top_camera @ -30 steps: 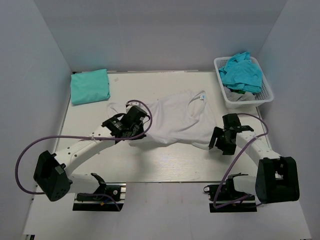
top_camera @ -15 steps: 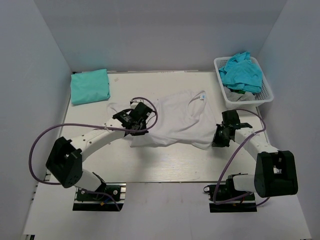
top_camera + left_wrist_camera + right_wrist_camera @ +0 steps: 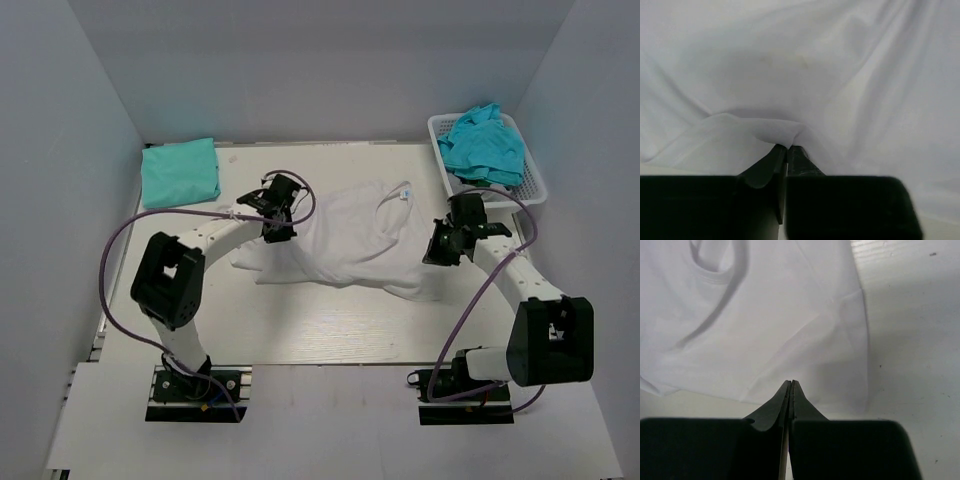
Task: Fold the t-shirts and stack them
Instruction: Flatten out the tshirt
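Left end effector (image 3: 786, 146) tight on white t-shirt (image 3: 345, 240), right end effector (image 3: 791, 382) closed at its edge; teal t-shirt (image 3: 180, 172), basket (image 3: 520, 198) behind.

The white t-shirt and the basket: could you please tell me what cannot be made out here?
Right wrist view: whether the shut right gripper pinches the white t-shirt; its own tips hide the contact.
Top view: print on the neck label, too small.
Top view: how many teal t-shirts fill the basket; they are bunched.

Left wrist frame crops white t-shirt (image 3: 800, 75); neck label (image 3: 405, 194) unreadable; cloth between right claw (image 3: 791, 383) tips unclear.
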Available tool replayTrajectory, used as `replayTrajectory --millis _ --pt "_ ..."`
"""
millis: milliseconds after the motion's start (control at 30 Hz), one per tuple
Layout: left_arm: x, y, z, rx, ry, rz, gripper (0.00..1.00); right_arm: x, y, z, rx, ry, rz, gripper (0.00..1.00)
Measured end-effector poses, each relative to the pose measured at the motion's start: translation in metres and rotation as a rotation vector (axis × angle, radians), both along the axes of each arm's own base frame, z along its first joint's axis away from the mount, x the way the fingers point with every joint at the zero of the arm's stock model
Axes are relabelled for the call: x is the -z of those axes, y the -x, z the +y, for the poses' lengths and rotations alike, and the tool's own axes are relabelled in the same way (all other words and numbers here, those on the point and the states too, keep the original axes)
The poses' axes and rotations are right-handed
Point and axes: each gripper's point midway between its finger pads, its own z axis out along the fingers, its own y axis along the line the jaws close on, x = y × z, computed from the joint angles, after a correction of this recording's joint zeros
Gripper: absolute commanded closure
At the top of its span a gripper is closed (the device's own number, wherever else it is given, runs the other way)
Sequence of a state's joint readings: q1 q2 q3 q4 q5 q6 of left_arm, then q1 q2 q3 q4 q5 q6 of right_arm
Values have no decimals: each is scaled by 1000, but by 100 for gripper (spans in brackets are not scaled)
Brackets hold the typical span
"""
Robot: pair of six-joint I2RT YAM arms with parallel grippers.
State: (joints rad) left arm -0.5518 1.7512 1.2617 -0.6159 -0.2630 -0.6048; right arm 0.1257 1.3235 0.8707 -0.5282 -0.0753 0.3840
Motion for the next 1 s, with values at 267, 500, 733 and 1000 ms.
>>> replayTrajectory --millis 267,500,733,1000 --pt "12 -8 6 27 7 56 0 25 15 -9 15 31 133 83" --pt "-36 16 36 4 82 -61 0 24 20 -16 36 44 125 83" --pt "-15 -1 28 73 157 -70 8 27 27 -24 62 61 126 83" --pt "12 -28 -4 238 187 -62 28 27 26 -31 85 83 125 83"
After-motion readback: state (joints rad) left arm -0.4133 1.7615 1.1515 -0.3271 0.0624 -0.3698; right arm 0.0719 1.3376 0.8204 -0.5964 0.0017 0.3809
